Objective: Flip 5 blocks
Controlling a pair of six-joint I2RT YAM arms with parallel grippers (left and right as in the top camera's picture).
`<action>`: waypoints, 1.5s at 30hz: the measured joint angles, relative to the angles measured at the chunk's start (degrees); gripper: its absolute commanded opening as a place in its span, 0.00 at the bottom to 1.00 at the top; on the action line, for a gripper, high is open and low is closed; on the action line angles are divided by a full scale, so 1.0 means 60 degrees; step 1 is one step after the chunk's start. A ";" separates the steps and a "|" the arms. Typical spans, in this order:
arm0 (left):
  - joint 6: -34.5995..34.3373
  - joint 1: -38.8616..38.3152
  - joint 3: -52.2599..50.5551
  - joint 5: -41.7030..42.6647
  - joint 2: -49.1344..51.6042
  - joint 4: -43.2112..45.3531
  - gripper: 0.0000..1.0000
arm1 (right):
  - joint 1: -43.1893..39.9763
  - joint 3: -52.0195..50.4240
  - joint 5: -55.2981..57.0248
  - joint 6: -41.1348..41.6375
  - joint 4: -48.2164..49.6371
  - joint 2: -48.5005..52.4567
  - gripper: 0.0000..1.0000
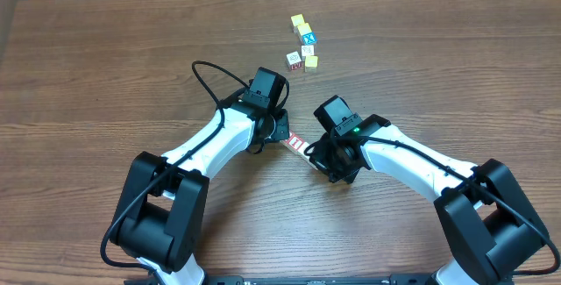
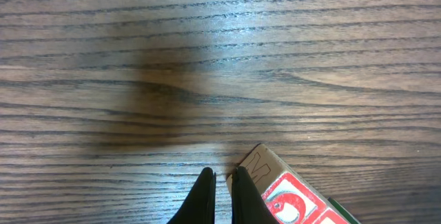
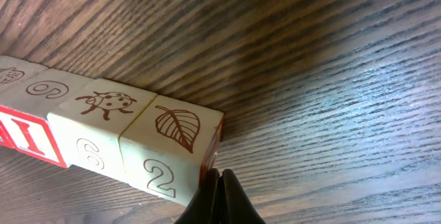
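Row of blocks sits about mid-surface, a bit toward the near edge, end to end between the two arms. The surface is bare wood around it. Loose cubes are well apart, toward the far edge, and not in play right now.

Left jaws: clenched, grasping nothing. Their fingertips are low over the wood, just beside one end of the row; I can't tell if they touch it.

Right jaws: clenched, also grasping nothing. Their fingertips sit at the bottom corner of the leaf/2 end block, touching or very nearly so. Row in that view: cream faces with drawings on top, numerals on the side. At least three blocks show, so I can't confirm five.

My read is the row is being squeezed or levered from both ends to roll it over as one piece.

Risks:
- Nothing joins the blocks. Uneven end pressure would buckle the row mid-span and scatter them.
- The right contact is at a corner, not the face centre. A push there would likely yaw the end block out of line instead of tipping it.
- The tips are thin and closed, so they can ride up over a block edge and slip off.
- A partial roll would leave some blocks flipped and others not.
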 measured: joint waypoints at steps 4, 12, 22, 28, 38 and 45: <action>0.0000 0.0000 0.0000 0.0007 0.0000 0.0000 0.04 | -0.0004 0.0000 -0.0055 0.0051 -0.0076 0.0007 0.04; 0.0000 -0.0011 0.0000 0.0047 0.0000 0.0000 0.04 | 0.0000 0.0000 -0.0120 0.0058 -0.0142 0.0007 0.04; 0.0000 -0.0011 0.0000 -0.0055 0.0000 0.0062 0.04 | 0.0000 0.0000 -0.0095 0.0062 -0.0087 0.0007 0.06; 0.0036 -0.0029 0.0000 -0.0117 0.0000 0.0240 0.04 | 0.0000 0.0000 -0.0098 0.0062 -0.0066 0.0007 0.07; 0.0044 -0.0029 0.0000 -0.0109 0.0000 0.0357 0.04 | 0.0007 0.0000 -0.0102 0.0240 -0.0011 0.0007 0.04; 0.0044 -0.0029 0.0000 -0.0106 0.0000 0.0361 0.04 | 0.0007 0.0000 -0.0076 0.0845 0.0004 0.0007 0.04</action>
